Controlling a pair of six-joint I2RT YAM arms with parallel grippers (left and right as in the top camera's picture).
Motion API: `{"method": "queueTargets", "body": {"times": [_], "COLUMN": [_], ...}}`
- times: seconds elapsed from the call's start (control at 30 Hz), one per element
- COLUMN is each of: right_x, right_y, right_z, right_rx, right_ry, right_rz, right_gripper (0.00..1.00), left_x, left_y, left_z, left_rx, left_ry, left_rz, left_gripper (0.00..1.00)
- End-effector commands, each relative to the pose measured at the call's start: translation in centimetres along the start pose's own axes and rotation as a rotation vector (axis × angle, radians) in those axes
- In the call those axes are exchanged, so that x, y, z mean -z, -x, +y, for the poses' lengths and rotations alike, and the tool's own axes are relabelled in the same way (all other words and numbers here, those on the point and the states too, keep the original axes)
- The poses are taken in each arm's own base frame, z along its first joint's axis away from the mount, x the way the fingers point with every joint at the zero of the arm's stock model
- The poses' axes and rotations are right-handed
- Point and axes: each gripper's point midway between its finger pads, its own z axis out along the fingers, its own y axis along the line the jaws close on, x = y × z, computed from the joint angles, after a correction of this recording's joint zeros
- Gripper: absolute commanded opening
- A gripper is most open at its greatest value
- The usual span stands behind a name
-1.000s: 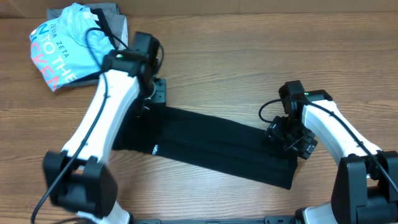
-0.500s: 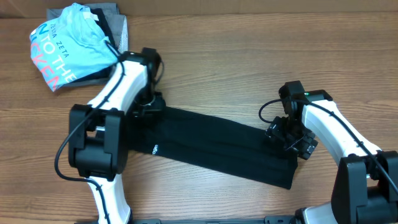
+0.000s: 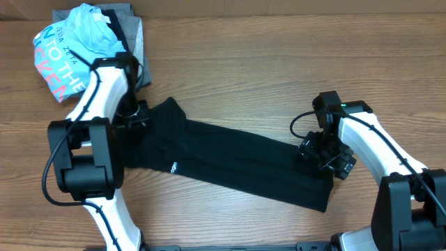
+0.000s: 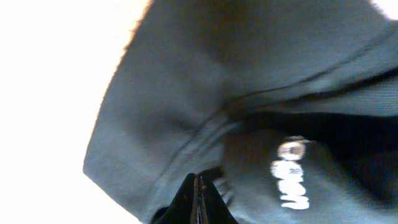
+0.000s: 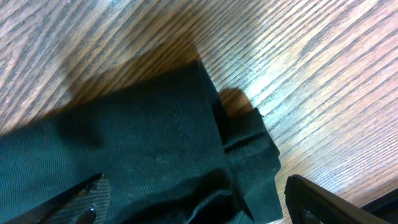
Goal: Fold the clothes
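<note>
**Entry: black T-shirt, folded band, not held**

Left jaws: closed tight. In the left wrist view the fingertips [image 4: 189, 200] are seen meeting in a point, with a stitched edge of the black T-shirt [image 3: 237, 157] lying loose below the tip. A small white logo [image 4: 291, 182] is shown on the cloth just beside the tips.

Right jaws: spread wide. In the right wrist view the two fingers [image 5: 78, 196] are set on either side of the shirt's other end, with the cloth lying between them and nothing gripped. The layered corner of the fabric is shown flat on the wood.

Left arm [image 3: 97, 90]: reached across to the left end of the shirt, where the cloth is bunched and drawn up into a raised corner.

Right arm [image 3: 369, 139]: placed over the right end of the shirt.

Black T-shirt: laid as a long, narrow folded band, running on a slant from upper left to lower right across the middle of the counter [image 3: 279, 63].

Other stock: a light blue tee [image 3: 70, 45] with white and coral lettering, heaped on grey garments [image 3: 137, 31] at the far left corner, near the left arm and apart from the black shirt.
</note>
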Motion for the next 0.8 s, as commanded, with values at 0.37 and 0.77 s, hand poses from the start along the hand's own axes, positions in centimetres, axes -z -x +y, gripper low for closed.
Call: {"method": "queueTargets", "body": {"times": [0.37,0.77], "right_x": [1.2,-2.6], "right_y": [-2.2,-4.1], "right_z": [4.8,3.1], "right_rx": [0.229,0.190], "right_ry": [0.283,0.239], "right_rz": [0.104,0.157], "right_gripper": [0.17,0.19], "left_x": [9.1,0.8], "left_y": [-2.5,-6.9], "left_z": [-6.8,-10.5], "left_rx": [-0.150,-0.259], "left_ry": [-0.265,-0.266], "left_rz": [-0.184,0.005], "left_gripper": [0.04,0.04]}}
